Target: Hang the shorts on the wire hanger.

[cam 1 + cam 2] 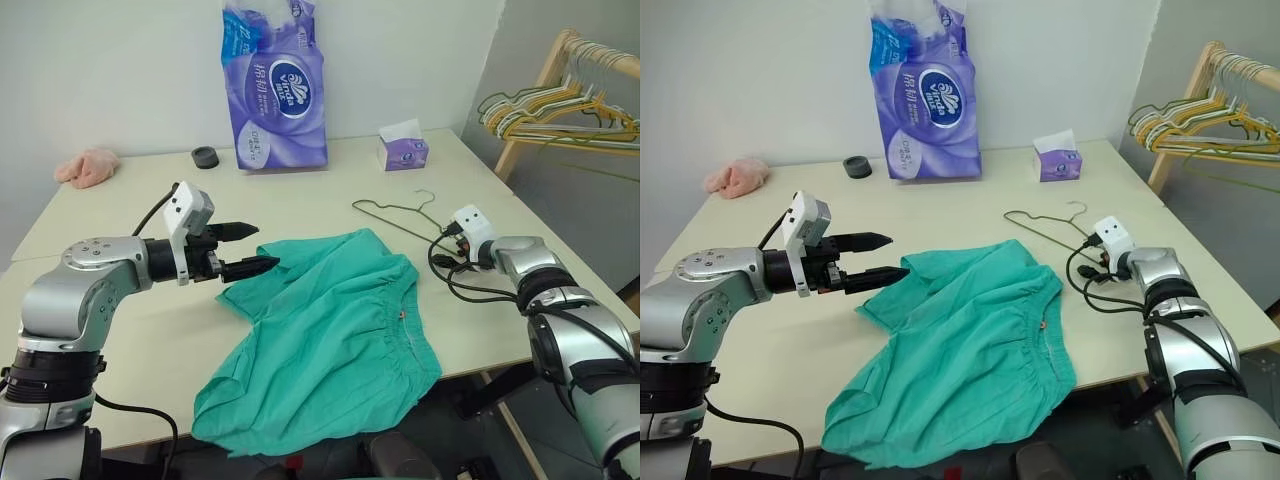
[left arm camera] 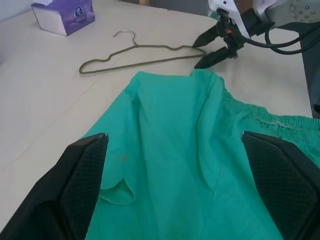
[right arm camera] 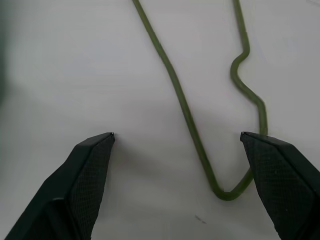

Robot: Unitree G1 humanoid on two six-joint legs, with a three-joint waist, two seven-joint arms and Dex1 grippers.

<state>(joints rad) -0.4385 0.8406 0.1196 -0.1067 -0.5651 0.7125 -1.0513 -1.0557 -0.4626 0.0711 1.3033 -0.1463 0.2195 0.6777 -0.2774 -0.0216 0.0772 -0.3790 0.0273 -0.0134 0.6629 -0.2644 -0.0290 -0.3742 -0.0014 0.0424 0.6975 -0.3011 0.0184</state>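
The teal-green shorts [image 1: 330, 340] lie spread flat on the pale table [image 1: 120, 330], waistband toward the right. Behind them the thin olive wire hanger [image 2: 140, 63] lies flat, with its hook pointing toward the far edge. My left gripper [image 1: 268, 246] is open and hovers just above the far-left corner of the shorts [image 2: 180, 150], holding nothing. My right gripper [image 3: 177, 135] is open and low over the table. One bent shoulder end of the hanger [image 3: 186, 120] lies between its fingers, ungripped. The left wrist view shows that right gripper [image 2: 196, 56] at the hanger's end, beside the shorts' corner.
At the back stand a purple tissue pack [image 1: 272, 85], a small tissue box [image 1: 403, 150], a black round object [image 1: 205, 157] and a pink cloth [image 1: 88, 166]. A wooden rack of coloured hangers [image 1: 570, 110] stands beyond the table's right edge.
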